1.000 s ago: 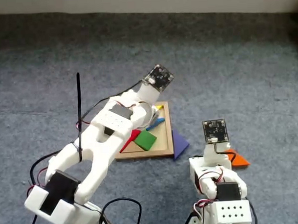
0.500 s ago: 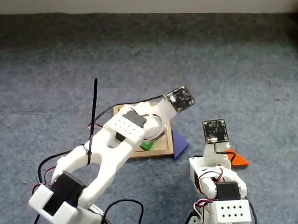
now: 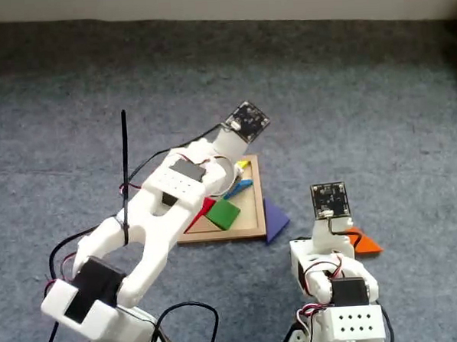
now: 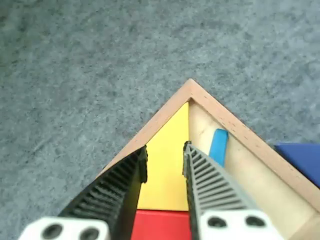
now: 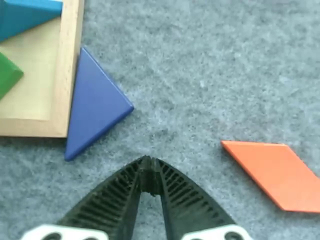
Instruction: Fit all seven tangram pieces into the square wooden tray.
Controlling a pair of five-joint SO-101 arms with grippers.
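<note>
The grey carpet (image 3: 362, 95) covers the whole work surface. The white left arm (image 3: 162, 213) stretches across it and hides the far-left part of the square wooden tray (image 3: 232, 235), so the pieces beneath it cannot be counted. The white right arm (image 3: 334, 280) stands folded low, well to the right of the tray.

The left gripper (image 4: 164, 150) hangs over a far corner of the tray. Its fingers are apart, with a yellow triangular piece (image 4: 167, 165) seen between them. Whether the tips touch the piece is unclear.

The right gripper (image 5: 148, 170) sits above bare carpet, its fingers pressed together on nothing.

A dark blue triangle (image 5: 92, 107) lies on the carpet with one edge against the outside of the tray's right rim. An orange parallelogram (image 5: 277, 172) lies further right, well apart from the tray. In the high view the right arm partly covers it.

Inside the tray, a red piece (image 4: 160, 225) borders the yellow one, cut off by the frame edge and half under the arm from above. A green square (image 3: 224, 213) lies beside the red piece. A light blue piece (image 3: 239, 189) lies near the right rim, its full shape hard to make out.
</note>
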